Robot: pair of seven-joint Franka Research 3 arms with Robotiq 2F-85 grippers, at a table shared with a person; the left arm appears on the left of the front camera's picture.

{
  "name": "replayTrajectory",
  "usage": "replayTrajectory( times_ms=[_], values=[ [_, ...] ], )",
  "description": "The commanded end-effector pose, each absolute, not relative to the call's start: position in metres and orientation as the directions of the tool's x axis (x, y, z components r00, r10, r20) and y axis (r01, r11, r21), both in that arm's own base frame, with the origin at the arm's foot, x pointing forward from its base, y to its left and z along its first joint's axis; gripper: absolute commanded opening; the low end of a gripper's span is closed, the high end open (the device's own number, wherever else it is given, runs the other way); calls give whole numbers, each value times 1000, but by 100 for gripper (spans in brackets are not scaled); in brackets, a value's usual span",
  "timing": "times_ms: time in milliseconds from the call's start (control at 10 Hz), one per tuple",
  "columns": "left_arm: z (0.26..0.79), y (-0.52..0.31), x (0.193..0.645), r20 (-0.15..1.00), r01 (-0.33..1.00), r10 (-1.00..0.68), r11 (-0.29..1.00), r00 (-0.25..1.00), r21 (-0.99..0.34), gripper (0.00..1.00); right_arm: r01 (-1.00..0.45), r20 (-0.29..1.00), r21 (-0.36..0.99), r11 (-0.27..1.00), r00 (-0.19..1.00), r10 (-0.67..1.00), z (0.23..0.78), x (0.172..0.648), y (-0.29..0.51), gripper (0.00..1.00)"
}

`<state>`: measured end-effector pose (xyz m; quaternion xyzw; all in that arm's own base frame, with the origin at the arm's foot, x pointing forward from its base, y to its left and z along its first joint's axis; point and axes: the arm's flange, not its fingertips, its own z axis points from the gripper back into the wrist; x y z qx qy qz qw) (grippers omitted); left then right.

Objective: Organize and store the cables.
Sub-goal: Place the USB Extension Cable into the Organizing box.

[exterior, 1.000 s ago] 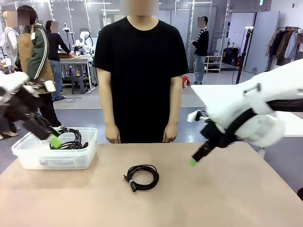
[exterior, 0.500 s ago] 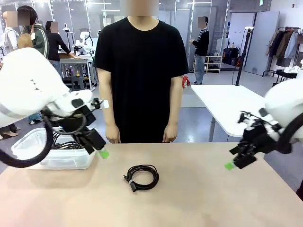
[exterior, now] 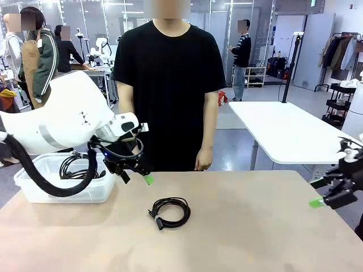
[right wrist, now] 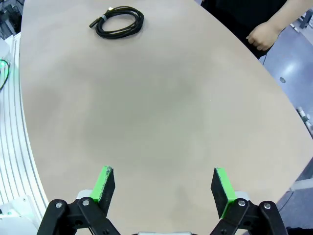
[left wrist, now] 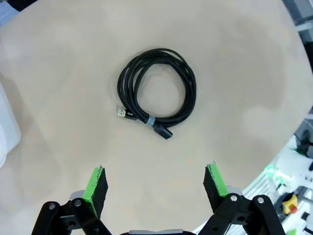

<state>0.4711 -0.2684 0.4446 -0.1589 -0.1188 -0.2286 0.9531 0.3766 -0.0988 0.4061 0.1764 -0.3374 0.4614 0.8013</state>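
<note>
Right gripper [right wrist: 164, 187], green-padded jaws spread wide, above bare beige tabletop [right wrist: 161, 112]; coiled thin black cable [right wrist: 119, 22] far off; person's hand [right wrist: 262, 35] at edge.

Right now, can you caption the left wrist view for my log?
Open left gripper hovers above a coiled black USB cable lying on the tan table.

Even, bright overhead light fills the room, with ceiling strips showing far back in the front view, and the tabletop [exterior: 255, 226] carries only soft, faint shadows, such as the thin one hugging the coiled cable [left wrist: 156, 90]. Both wrist views bend strongly at the edges, curving the tabletop's rim into an arc. The front view is sharp up close, while the left arm [exterior: 62, 122] is slightly smeared by motion
</note>
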Motion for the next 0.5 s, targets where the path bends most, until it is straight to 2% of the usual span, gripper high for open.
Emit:
replayTrajectory(
  times_ms=[0, 100, 200, 400],
  values=[
    [432, -282, 480, 274, 469, -405, 852, 872, -234, 100, -854, 733, -67, 517, 309, 606, 384, 304, -76, 100],
    [424, -280, 482, 267, 495, -430, 828, 862, -264, 100, -841, 732, -42, 539, 341, 590, 378, 300, -73, 100],
    [433, -274, 475, 279, 470, -403, 847, 872, -246, 100, -855, 709, -40, 517, 340, 618, 409, 373, -106, 100],
    [433, -274, 475, 279, 470, -403, 847, 872, -246, 100, -855, 709, -40, 517, 340, 618, 409, 373, -106, 100]
  ],
)
